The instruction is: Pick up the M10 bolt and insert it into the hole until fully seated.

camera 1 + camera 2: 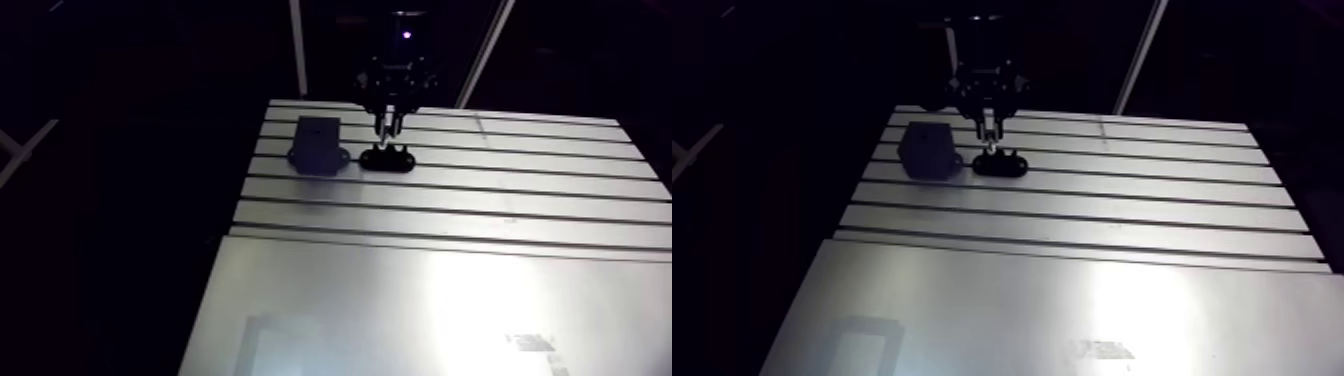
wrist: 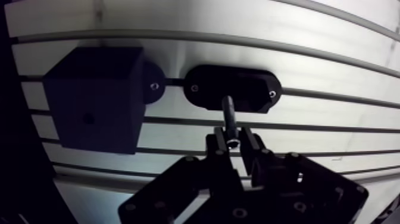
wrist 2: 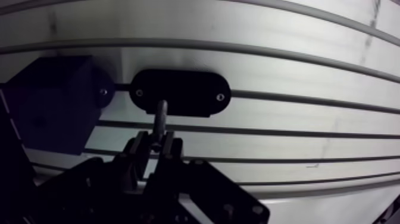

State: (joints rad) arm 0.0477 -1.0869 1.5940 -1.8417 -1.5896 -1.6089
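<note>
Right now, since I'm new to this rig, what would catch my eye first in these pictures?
The gripper is shut on a bolt, with the shank pointing down at a black oval plate fixed to the slotted table. Beside that plate stands a dark block.

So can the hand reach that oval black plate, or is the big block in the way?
Probably yes: the hand, holding the bolt, hangs right above the oval plate, and the block sits off to one side.

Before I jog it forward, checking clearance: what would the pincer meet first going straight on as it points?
Probably the black oval plate: the bolt clamped in the pincer points at it, though the gap is hard to judge.
</note>
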